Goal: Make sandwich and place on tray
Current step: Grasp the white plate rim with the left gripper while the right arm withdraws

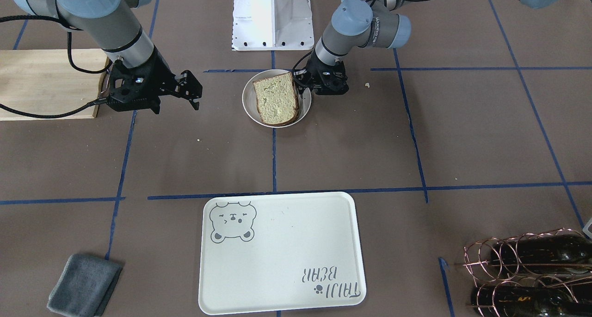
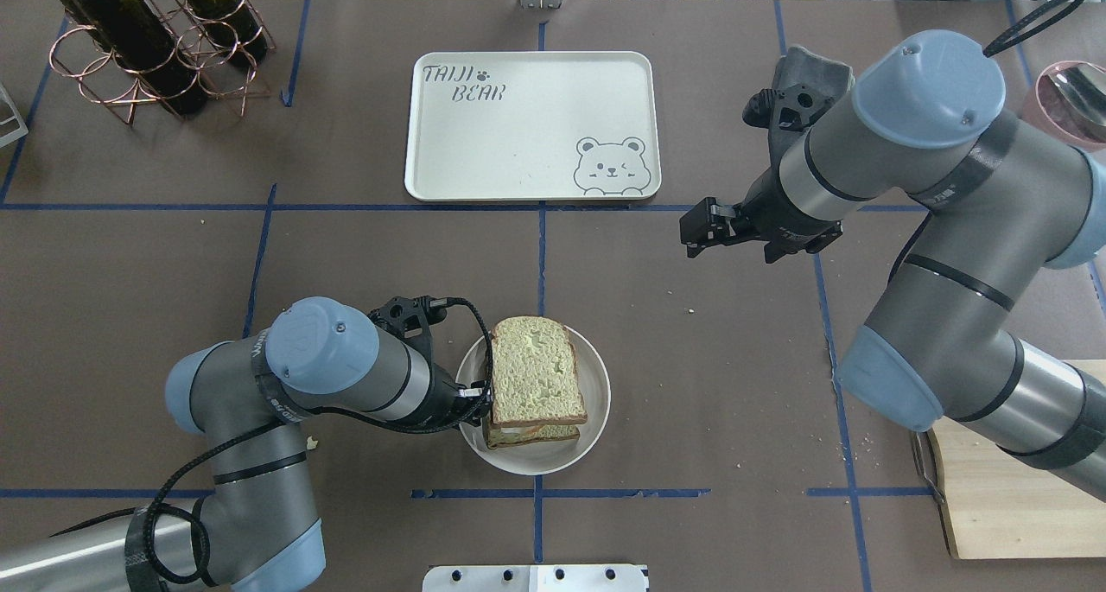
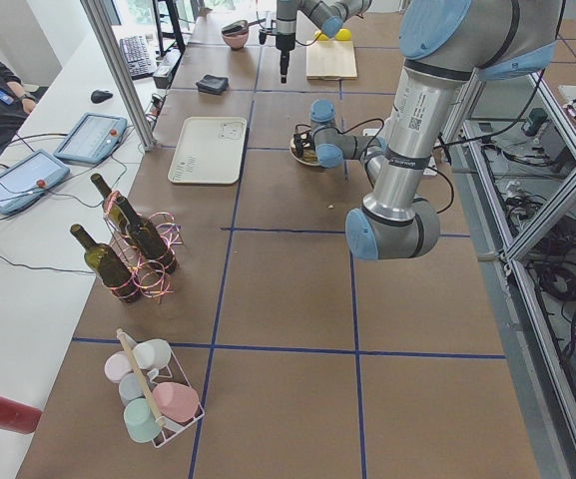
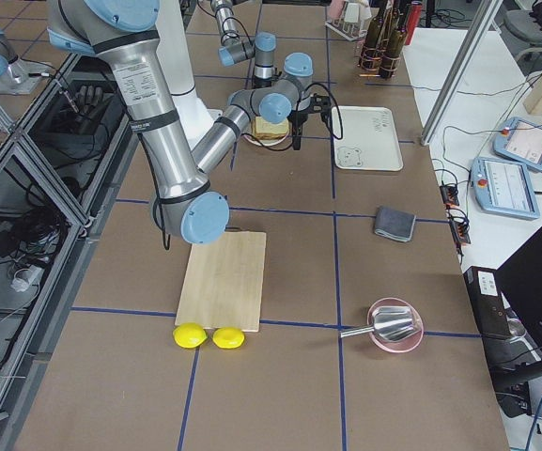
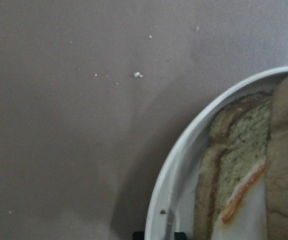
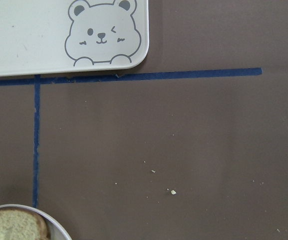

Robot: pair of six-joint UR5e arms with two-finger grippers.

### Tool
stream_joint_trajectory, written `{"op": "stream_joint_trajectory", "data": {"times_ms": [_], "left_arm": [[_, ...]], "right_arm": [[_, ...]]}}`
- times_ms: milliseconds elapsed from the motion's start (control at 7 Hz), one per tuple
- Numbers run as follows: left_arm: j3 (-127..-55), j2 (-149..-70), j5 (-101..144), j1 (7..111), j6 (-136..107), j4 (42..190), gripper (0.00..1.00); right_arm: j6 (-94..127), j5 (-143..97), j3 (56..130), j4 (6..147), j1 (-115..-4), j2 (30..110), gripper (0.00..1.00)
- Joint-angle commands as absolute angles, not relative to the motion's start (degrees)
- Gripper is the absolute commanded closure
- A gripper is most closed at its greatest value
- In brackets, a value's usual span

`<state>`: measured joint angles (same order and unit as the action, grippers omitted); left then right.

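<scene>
Left hand (image 2: 473, 395) is low at the plate (image 2: 596, 376), on the rim nearest its own arm. In the wrist view two dark fingers (image 5: 179, 234) just show at the bottom edge, one either side of the rim. That looks like a setup to pinch the rim and haul plate and all. I cannot tell if they are clamped or only straddling it.

The sandwich (image 2: 536, 376) sits on that plate, assembled. The top slice is skewed off the lower one, with the egg (image 5: 238, 200) showing white and orange between them. Taking the plate rather than the bread makes sense: a two-finger pinch on a loose stack would shear it.

The plate is on the counter (image 2: 691, 359) in the middle, near the robot base. The tray (image 2: 518, 134) is well apart on the far side, bear corner toward the right arm. The sandwich is not on it yet.

Right hand (image 2: 694, 229) hovers off to the side beyond the tray's bear corner, fingers apart and holding nothing. My read is that it is parked clear of the plate-to-tray lane. The board (image 2: 1002, 488) lies under that arm.

Judgement: build done, transfer pending. The risk is the top slice sliding if the plate tips or jerks.
</scene>
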<state>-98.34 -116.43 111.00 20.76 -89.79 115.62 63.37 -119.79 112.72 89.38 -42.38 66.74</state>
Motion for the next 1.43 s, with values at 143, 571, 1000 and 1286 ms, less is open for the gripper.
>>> {"op": "stream_joint_trajectory", "data": {"times_ms": [143,571,1000,1286], "left_arm": [[-99.14,-116.37,111.18,21.62,-89.74,115.66,1.0],[-101.51,-116.28,111.97,22.93,-89.73,119.85,1.0],[-100.73,-115.93,116.54,25.4,-93.83,126.63,1.0],[-98.45,-116.45,116.54,28.02,-106.63,130.69,1.0]], "right_arm": [[63.2,-119.88,115.13,89.3,-42.71,69.59,0.0],[57.76,-119.97,117.07,89.21,-43.94,74.25,0.0],[53.64,-120.5,117.94,89.12,-46.05,76.89,0.0],[44.43,-123.63,118.39,89.21,-50.69,81.63,0.0]]}}
